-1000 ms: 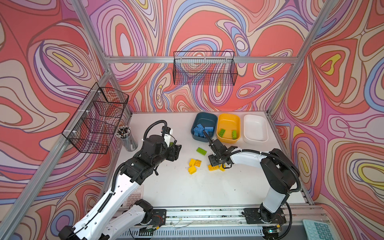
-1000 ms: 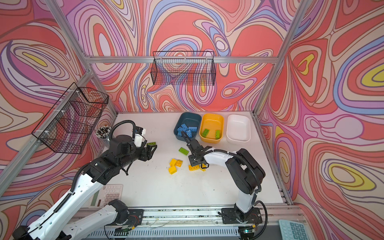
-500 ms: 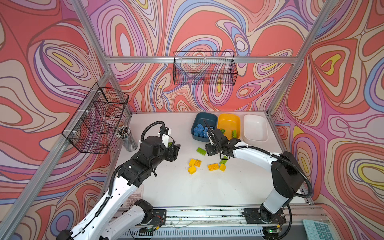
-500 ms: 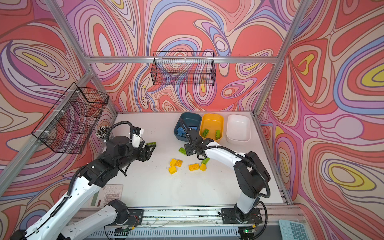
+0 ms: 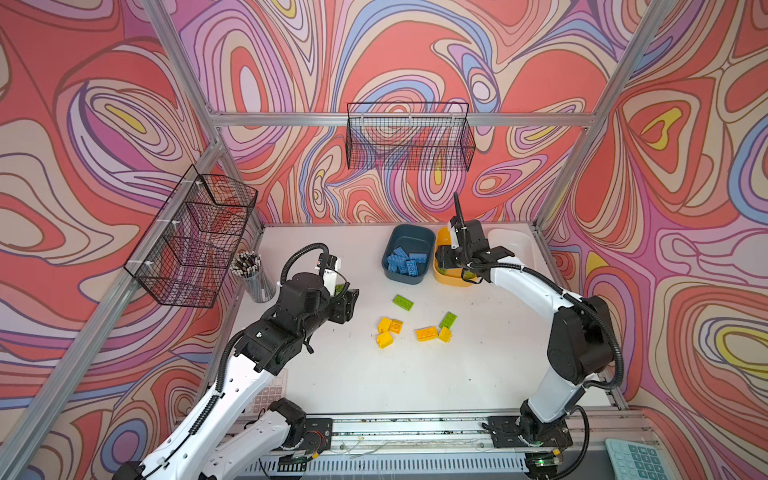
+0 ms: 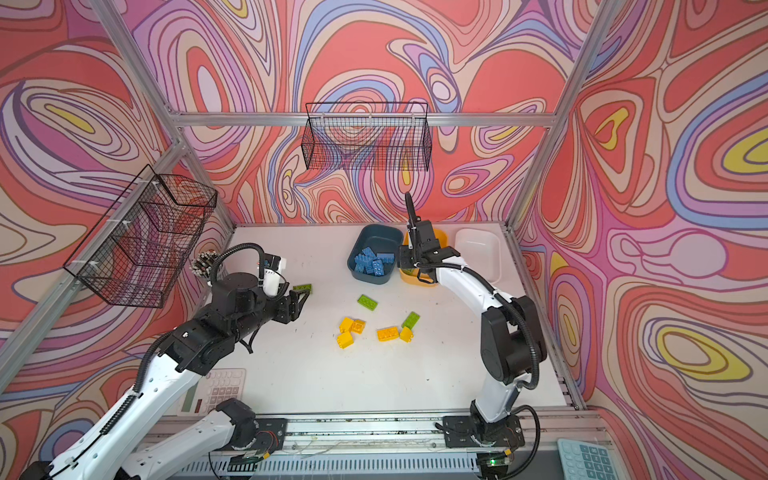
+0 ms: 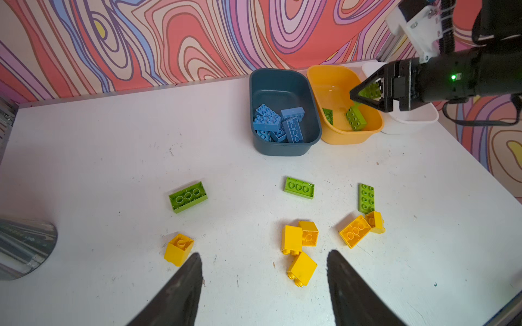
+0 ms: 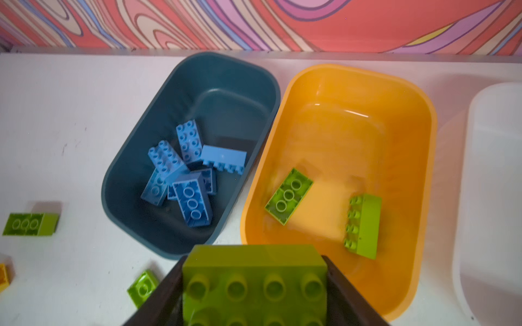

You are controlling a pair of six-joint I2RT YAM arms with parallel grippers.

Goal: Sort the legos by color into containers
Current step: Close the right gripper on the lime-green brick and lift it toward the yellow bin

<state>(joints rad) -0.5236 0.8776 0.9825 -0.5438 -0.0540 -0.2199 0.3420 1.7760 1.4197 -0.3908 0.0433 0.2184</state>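
Just lego (image 8: 254,282) between right fingers (image 8: 346,299).

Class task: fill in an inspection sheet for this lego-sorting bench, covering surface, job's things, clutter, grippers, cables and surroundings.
Surface: white table, lightly scuffed.
Job's things: blue bricks in the blue tub; two green bricks in the yellow-orange tub; no bricks seen in the white tub; three green bricks and six yellow bricks loose on the table.
Clutter: pencil cup; calculator at the near-left edge.
Grippers: right gripper shut on a green brick above the yellow-orange tub's near edge; left gripper open, holding nothing.
Cables: black conduit in loops, none seen snagged.
Surroundings: black wire baskets on patterned walls.
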